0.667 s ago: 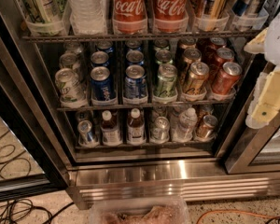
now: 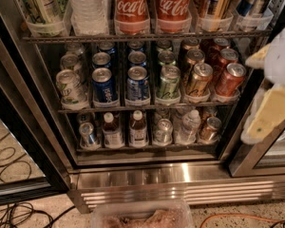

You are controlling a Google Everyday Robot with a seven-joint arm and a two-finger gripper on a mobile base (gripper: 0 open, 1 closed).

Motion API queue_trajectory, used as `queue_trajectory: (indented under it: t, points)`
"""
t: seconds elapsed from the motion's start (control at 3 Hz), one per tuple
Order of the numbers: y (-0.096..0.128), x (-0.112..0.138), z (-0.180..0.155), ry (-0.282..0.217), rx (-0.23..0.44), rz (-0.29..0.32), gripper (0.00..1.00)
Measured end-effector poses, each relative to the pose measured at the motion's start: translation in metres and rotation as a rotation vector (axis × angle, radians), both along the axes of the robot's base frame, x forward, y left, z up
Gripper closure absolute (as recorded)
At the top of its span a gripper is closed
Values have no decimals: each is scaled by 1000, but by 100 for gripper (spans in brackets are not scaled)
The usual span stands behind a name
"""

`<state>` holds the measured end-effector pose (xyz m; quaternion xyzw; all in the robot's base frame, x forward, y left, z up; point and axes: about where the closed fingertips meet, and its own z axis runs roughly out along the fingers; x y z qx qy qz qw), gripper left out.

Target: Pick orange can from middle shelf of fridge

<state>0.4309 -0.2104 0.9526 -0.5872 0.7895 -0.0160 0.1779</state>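
The orange can (image 2: 198, 80) stands at the front of the fifth lane from the left on the middle shelf (image 2: 147, 107) of the fridge (image 2: 180, 177), leaning slightly in its clear front tray. More golden-orange cans sit behind it in the same lane. My gripper (image 2: 270, 91) is a pale white and yellowish shape at the right edge of the view. It is in front of the fridge's right frame, right of the orange can and apart from it, at about the shelf's height. It holds nothing that I can see.
A darker red can (image 2: 229, 79) stands right of the orange can and a green-and-white can (image 2: 168, 82) left of it. Coca-Cola cans stand among other drinks on the shelf above and small bottles (image 2: 138, 127) on the shelf below. Cables (image 2: 9, 160) lie on the floor at left. A clear plastic tub (image 2: 142, 216) is at the bottom.
The gripper seems to sit slightly lower at the right edge. The cans and shelves have not moved.
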Motion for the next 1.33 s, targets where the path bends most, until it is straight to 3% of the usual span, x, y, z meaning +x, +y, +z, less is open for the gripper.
queue_trajectory:
  t: [0.67,1.33]
  points:
    - [24,-25,-92,-23,201,-108,0]
    - [33,-9,-128,-83,420,-254,0]
